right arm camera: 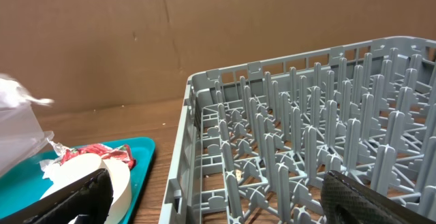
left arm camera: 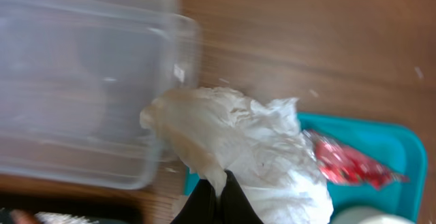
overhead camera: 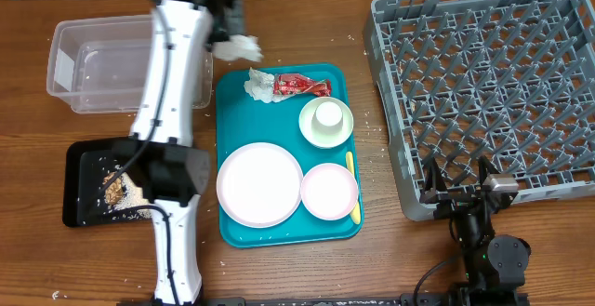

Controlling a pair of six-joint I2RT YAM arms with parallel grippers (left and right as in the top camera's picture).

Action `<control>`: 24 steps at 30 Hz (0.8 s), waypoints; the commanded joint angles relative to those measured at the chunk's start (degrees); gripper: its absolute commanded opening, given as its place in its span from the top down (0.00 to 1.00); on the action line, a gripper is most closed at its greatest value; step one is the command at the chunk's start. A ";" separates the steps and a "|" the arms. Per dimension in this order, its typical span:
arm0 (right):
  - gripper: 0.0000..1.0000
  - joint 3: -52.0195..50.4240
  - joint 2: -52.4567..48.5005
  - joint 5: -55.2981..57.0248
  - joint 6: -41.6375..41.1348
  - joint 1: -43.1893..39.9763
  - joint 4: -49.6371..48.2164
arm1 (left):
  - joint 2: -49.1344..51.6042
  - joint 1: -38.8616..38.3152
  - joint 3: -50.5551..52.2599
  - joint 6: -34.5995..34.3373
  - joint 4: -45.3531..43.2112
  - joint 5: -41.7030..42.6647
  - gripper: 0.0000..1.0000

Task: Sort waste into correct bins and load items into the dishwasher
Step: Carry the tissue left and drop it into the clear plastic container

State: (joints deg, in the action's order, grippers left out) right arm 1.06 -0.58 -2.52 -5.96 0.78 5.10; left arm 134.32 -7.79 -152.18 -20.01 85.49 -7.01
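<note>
My left gripper (overhead camera: 231, 36) is shut on a crumpled white napkin (overhead camera: 238, 49) and holds it between the clear tub (overhead camera: 70, 64) and the teal tray's far-left corner. In the left wrist view the shut fingers (left arm camera: 218, 191) pinch the napkin (left arm camera: 231, 132) beside the tub (left arm camera: 82, 81). A second napkin piece (overhead camera: 259, 85) and a red wrapper (overhead camera: 299, 85) lie on the teal tray. A pale green bowl (overhead camera: 316, 131) holds a small cup (overhead camera: 327, 113). The plate (overhead camera: 259, 183), pink dish (overhead camera: 328, 191) and yellow spoon (overhead camera: 351, 180) lie on the tray. My right gripper (overhead camera: 457, 187) is open and empty at the grey rack's (overhead camera: 493, 83) near edge.
The black tray (overhead camera: 79, 162) with brown crumbs and rice sits at the front left, partly under my left arm. The teal tray (overhead camera: 279, 236) lies in the middle. In the right wrist view the rack (right arm camera: 306, 135) fills the right and the bowl (right arm camera: 88, 176) is at the left.
</note>
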 commanded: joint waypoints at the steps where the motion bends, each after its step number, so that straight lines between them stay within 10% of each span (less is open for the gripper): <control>1: 0.00 -0.61 0.42 0.57 0.00 -0.15 -0.46 | -0.20 4.72 -4.31 -4.87 0.59 -2.23 0.96; 8: 0.00 -0.61 0.42 0.57 0.00 -0.15 -0.46 | -0.04 13.97 -1.60 -4.90 -5.97 -3.08 0.92; 11: 0.00 -0.59 0.42 0.57 0.00 -0.15 -0.46 | 0.09 16.46 0.52 -4.90 -6.93 -3.06 0.50; 17: 0.00 -0.61 0.42 0.57 0.00 -0.15 -0.46 | 0.26 18.80 2.89 -4.87 -5.77 -0.50 0.26; 24: 0.00 -0.59 0.42 0.57 0.00 -0.15 -0.46 | 0.24 16.11 2.89 8.15 -5.79 21.77 0.27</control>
State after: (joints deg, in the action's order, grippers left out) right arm 1.06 -0.58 -2.50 -5.98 0.80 5.06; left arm 134.32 10.92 -149.47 -21.71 80.07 -0.38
